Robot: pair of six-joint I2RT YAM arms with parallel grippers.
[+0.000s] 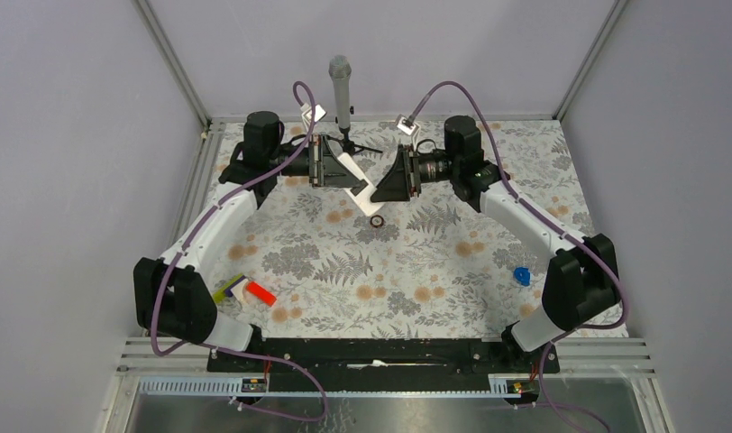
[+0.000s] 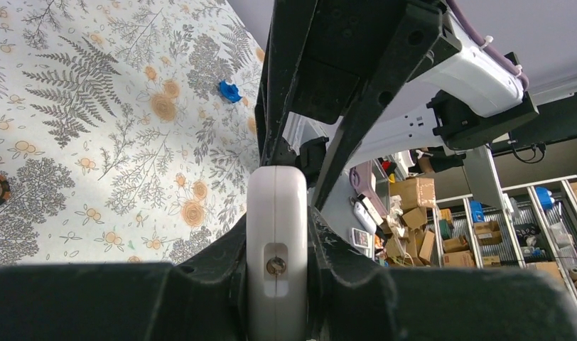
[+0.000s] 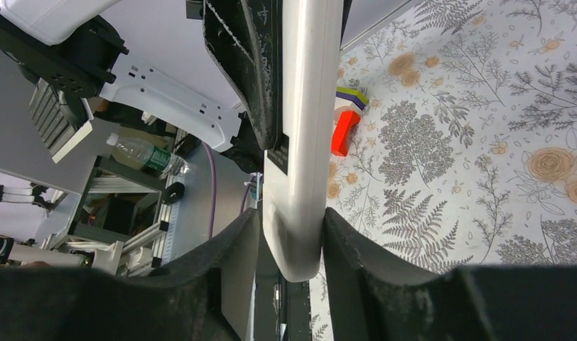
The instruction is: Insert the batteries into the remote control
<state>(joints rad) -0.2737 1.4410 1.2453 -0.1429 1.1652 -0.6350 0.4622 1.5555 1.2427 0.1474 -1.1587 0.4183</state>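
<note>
Remote control (image 1: 355, 180) up in the air, pinched at one end.
I've got the left gripper (image 2: 276, 234) clenched on one end of the white handset, fingers flat against both faces. From the right wrist I see the right gripper (image 3: 291, 234) closing on the other end, not yet pressing both sides. The remote control hangs tilted between the two arms above the far middle of the fern-print table (image 1: 362, 271), edge-on to both wrist cameras and just in front of the microphone (image 1: 342, 90). A small dark ring (image 1: 377, 220) lies on the cloth just below it. A blue piece (image 1: 522, 276) sits near my right arm, a red-and-white block (image 1: 254, 291) near my left.
</note>
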